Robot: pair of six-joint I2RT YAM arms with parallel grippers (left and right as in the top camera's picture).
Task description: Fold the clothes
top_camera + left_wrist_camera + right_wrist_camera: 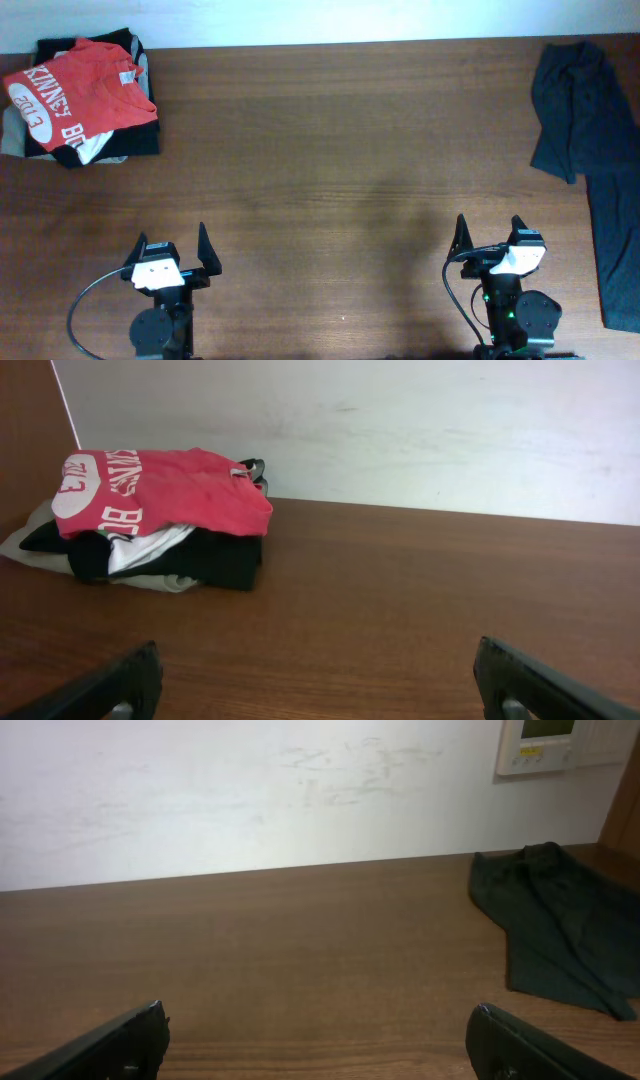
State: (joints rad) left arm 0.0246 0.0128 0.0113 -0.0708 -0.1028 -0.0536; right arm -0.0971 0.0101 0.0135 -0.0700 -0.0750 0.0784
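Observation:
The red-orange T-shirt [75,95] with white lettering and a white oval lies folded on top of a pile at the table's far left corner. It also shows in the left wrist view [165,490]. My left gripper [172,250] is open and empty near the front edge, far from the shirt; its fingers frame bare wood [315,675]. My right gripper [490,238] is open and empty at the front right, over bare wood [318,1038].
Under the red shirt are folded dark, white and beige garments [110,145]. A dark grey-black garment [585,120] lies spread at the table's right edge, also in the right wrist view [555,925]. A white wall runs behind the table.

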